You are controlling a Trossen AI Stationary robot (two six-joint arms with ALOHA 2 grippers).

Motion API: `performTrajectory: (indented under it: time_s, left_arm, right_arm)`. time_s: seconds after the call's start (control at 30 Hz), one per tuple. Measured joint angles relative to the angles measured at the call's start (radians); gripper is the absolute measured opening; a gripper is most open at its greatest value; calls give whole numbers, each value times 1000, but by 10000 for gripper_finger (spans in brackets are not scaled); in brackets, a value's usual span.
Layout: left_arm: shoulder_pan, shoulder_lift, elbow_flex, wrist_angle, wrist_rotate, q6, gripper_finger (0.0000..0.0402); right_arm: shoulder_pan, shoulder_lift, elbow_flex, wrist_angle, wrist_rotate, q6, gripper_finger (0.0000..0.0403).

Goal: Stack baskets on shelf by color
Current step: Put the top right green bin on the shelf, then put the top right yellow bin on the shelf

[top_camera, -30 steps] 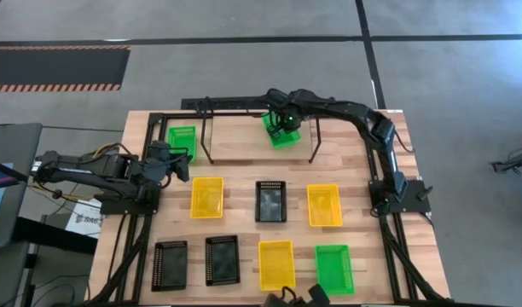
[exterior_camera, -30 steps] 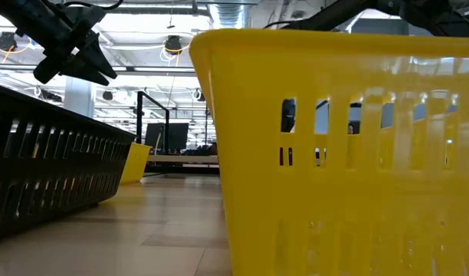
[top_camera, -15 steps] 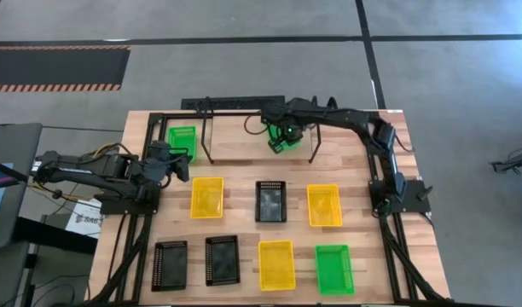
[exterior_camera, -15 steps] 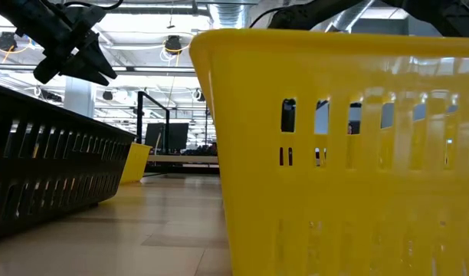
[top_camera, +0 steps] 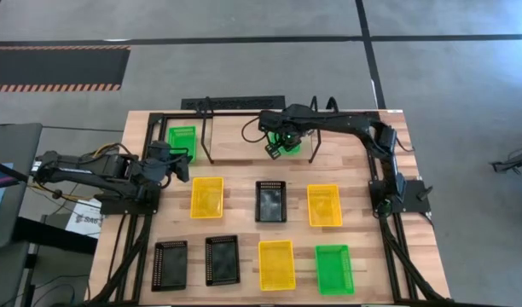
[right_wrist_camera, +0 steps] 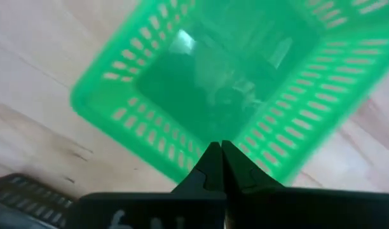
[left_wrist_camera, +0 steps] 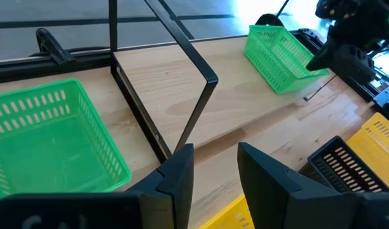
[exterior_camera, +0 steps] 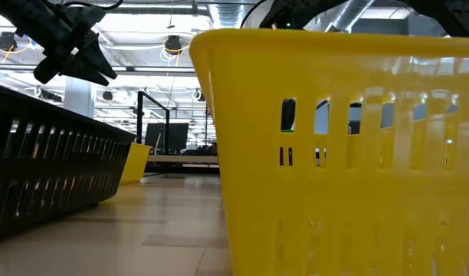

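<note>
The green basket [top_camera: 281, 144] hangs tilted over the shelf [top_camera: 244, 141], its rim pinched by the right gripper [top_camera: 281, 136], which should level it before release, while the left gripper [left_wrist_camera: 215, 166] waits with jaws spread.

**Tabletop and shelf: what rests where**

The wooden tabletop [top_camera: 244, 226] carries seven loose baskets: yellow [top_camera: 206, 197], black [top_camera: 270, 201], yellow [top_camera: 324, 205], then black [top_camera: 170, 265], black [top_camera: 222, 260], yellow [top_camera: 276, 264], green [top_camera: 333, 269]. The shelf [left_wrist_camera: 201, 108] stands at the far edge; another green basket [top_camera: 182, 137] appears to sit just beside its left end.
</note>
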Motion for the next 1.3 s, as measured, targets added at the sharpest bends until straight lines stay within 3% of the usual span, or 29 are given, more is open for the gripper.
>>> performTrajectory:
  time_s: [1.3]
  left_arm:
    - [0,0,0,-20,0,-6,110]
  right_arm:
    - [-23,-32,-81,5,54,-124,0]
